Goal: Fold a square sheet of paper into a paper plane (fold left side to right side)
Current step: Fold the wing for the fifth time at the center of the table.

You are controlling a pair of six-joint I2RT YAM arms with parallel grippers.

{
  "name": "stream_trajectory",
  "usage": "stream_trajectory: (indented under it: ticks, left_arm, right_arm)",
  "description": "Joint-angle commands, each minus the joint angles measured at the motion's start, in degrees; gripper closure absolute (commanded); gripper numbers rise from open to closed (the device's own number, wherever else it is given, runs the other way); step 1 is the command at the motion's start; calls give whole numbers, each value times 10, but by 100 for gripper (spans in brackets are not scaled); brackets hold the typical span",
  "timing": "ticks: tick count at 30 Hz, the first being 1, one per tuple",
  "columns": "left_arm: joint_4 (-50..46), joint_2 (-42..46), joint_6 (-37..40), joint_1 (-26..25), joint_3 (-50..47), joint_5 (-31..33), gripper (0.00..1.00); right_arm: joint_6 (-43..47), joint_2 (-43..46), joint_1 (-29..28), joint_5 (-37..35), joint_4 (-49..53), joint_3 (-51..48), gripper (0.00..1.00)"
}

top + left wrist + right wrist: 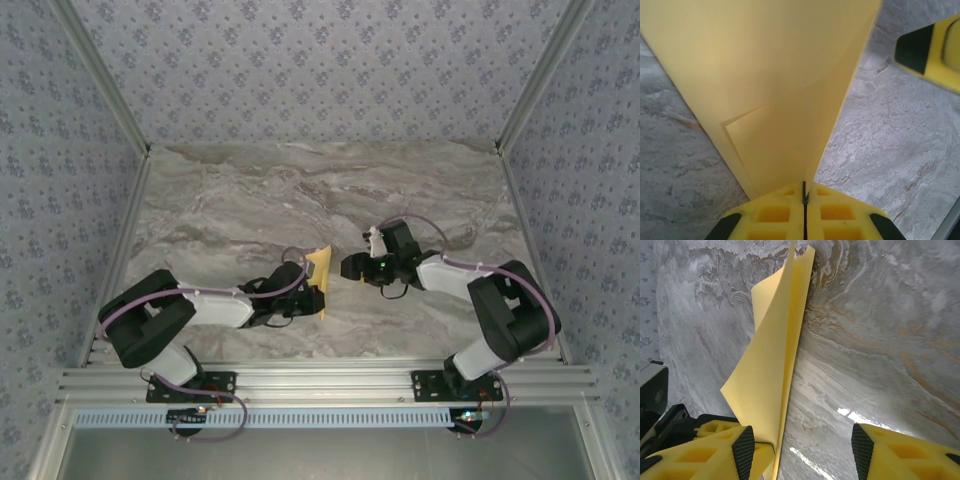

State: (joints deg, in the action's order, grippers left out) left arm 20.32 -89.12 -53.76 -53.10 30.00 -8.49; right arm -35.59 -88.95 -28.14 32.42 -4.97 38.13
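The left gripper (303, 287) (804, 196) is clamped on the bottom edge of the yellow sheet of paper (320, 268) (770, 90) (772, 370). The sheet stands folded and upright above the table (300, 190), midway between its side edges. Just right of it, the right gripper (351, 268) (802, 450) gapes, both fingers clear of the sheet.

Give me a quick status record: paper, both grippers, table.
paper: yellow, partly folded, standing upright, layers splayed apart
left gripper: shut, pinching the paper's narrow end
right gripper: open, paper's edge just beyond its fingers, not between them
table: grey marble top
fold: not yet pressed flat
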Motion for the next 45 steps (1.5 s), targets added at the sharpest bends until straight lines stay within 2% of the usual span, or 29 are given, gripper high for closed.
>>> stream_trajectory:
  ticks: [1, 15, 27, 36, 45]
  left_arm:
    - [48, 15, -22, 7, -16, -13, 95]
    - [97, 10, -55, 18, -44, -22, 97]
    - [122, -4, -73, 20, -52, -32, 97]
    - [120, -4, -74, 20, -53, -30, 93]
    - [109, 7, -70, 23, -51, -28, 84]
  right_arm:
    - [-23, -26, -13, 11, -43, 9, 43]
    - [-50, -102, -50, 20, -95, 52, 45]
    - [-68, -143, -65, 12, -84, 84, 49]
    - [-69, -162, -71, -8, -4, 112, 53]
    - [-69, -175, -70, -11, 12, 114, 56]
